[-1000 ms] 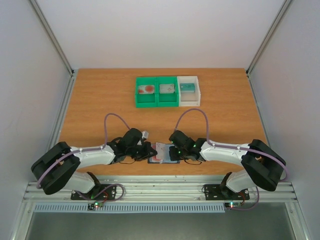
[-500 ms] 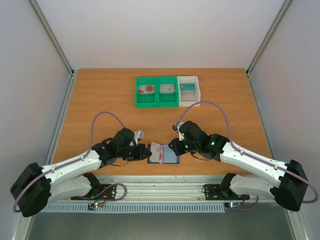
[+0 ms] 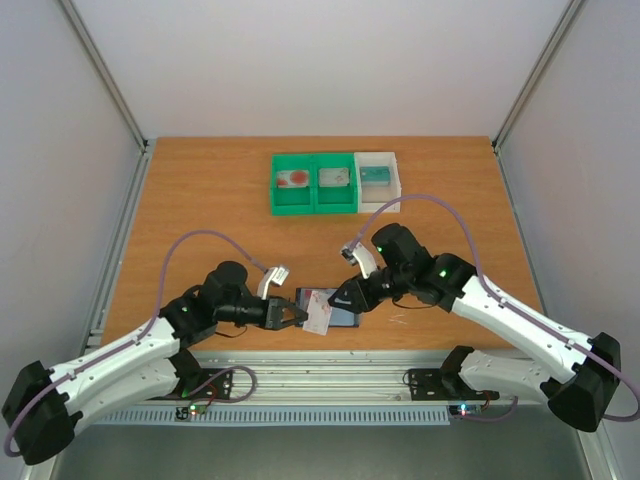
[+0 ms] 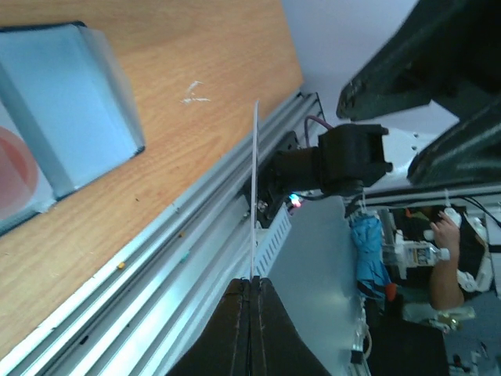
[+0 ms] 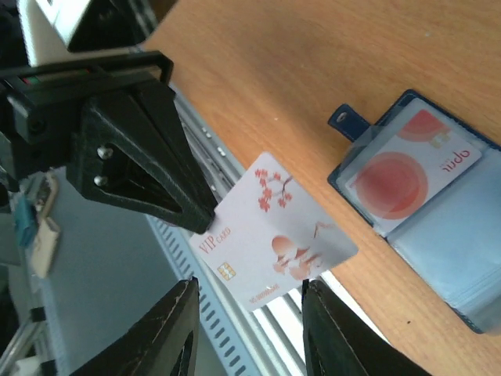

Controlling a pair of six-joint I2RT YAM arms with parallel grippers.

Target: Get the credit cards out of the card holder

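Observation:
The card holder [image 3: 340, 306] lies open on the table near the front edge, dark blue with clear pockets [image 5: 427, 215] [image 4: 74, 98]. A pale credit card with a red round blotch [image 5: 395, 182] sits in one of its pockets. My left gripper [image 3: 293, 313] is shut on the corner of a white credit card [image 5: 270, 231] with red blossoms, holding it above the left part of the holder. In the left wrist view this card [image 4: 254, 188] shows edge-on. My right gripper [image 5: 249, 288] is open, its fingers either side of that card's lower edge without touching it.
At the back of the table stand two green bins [image 3: 314, 184] and a white bin [image 3: 378, 181], each with a card in it. The aluminium rail [image 3: 330, 378] runs along the table's front edge below both grippers.
My right gripper has opened and come up off the card holder. The left gripper, still shut on the white card, has risen with it above the holder.

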